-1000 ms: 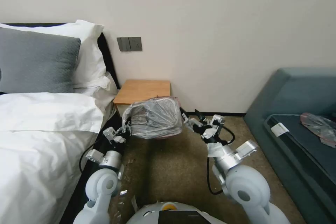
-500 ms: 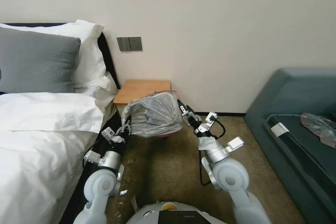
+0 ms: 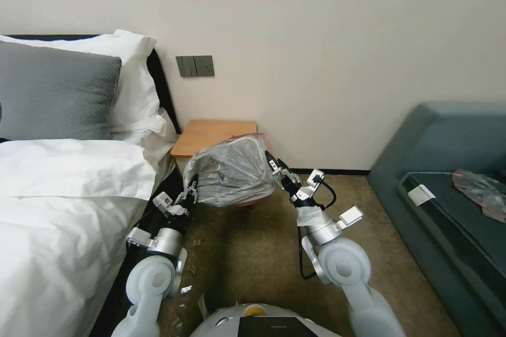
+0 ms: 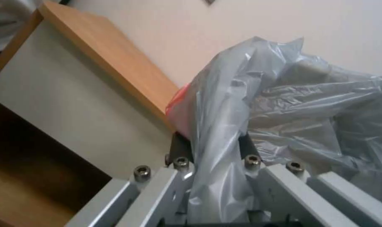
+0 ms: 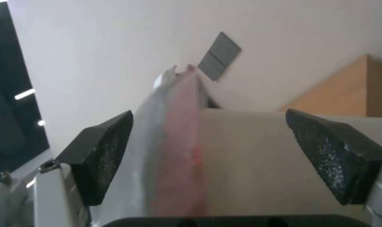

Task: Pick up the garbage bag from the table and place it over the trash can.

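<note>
Bed (image 3: 63, 195), sofa (image 3: 448, 168), wall switch (image 3: 195, 66)

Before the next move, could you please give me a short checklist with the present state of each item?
1. Left hand grips the garbage bag: ok; film is bunched between its fingers.
2. Right hand grips the bag: not ok; its fingers stand open, with the pink rim loose between them.
3. Bag off the table: ok; it hangs in front of it.
4. Bag mouth spread over the trash can: cannot tell; the film hides it.
5. Other bag on the sofa untouched: ok.
</note>
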Tool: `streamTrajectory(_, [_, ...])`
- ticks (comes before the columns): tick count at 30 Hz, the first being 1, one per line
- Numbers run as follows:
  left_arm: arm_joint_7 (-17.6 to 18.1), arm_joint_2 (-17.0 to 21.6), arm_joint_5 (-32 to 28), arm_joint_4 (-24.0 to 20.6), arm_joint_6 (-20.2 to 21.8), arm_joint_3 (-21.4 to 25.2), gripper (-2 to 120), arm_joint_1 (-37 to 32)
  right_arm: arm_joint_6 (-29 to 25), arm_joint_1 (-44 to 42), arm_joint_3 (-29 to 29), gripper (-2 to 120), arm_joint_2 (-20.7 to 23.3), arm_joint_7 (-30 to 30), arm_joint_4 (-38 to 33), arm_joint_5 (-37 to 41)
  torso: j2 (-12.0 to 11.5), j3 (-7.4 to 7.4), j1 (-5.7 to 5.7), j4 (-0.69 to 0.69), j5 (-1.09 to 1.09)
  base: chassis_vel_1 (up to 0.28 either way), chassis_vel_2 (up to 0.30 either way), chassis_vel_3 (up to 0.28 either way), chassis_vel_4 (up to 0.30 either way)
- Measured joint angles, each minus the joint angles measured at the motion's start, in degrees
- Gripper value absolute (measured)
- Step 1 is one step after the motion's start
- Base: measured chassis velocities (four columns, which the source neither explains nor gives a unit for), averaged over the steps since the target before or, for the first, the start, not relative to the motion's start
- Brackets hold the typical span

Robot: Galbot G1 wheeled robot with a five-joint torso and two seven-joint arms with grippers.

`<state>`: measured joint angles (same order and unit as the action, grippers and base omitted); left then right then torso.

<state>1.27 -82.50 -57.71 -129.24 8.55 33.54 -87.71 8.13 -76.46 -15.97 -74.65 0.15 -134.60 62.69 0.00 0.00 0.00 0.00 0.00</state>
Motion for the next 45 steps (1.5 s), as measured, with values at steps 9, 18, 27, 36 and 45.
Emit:
streamTrajectory(9, [0.25,-0.22,0.07,-0.2,0.07,-0.31,5,-0.13,0.08,-0.32,0.54,89,-1.46,-0.53,-0.52,0.42,0.0,0.0,0.0,0.0,0.0,0.0,0.0,0.0,0.0])
streamTrajectory(18, [0.4,-0.27,0.16,-0.75,0.12,-0.4,5,-0.15,0.22,-0.41,0.82,57,-1.46,-0.59,-0.33,-0.14,0.0,0.0,0.0,0.0,0.0,0.0,0.0,0.0,0.0])
streamTrajectory(27, [0.61,-0.03,0.22,-0.77,0.19,-0.4,5,0.09,0.21,-0.36,0.8,23,-1.63,-1.06,-0.35,-0.95,0.0,0.0,0.0,0.0,0.0,0.0,0.0,0.0,0.0])
streamTrajectory(36, [0.7,-0.43,0.37,-0.57,0.21,-0.73,5,0.03,0.16,-0.17,0.8,0,-1.78,-1.17,-0.67,-1.23,0.0,0.0,0.0,0.0,0.0,0.0,0.0,0.0,0.0])
streamTrajectory(45, [0.77,-0.22,0.32,-1.22,0.21,-0.58,5,-0.09,-0.07,-0.14,0.71,0,-1.95,-0.73,-0.57,-2.28,0.0,0.0,0.0,0.0,0.01,0.0,0.0,0.0,0.0])
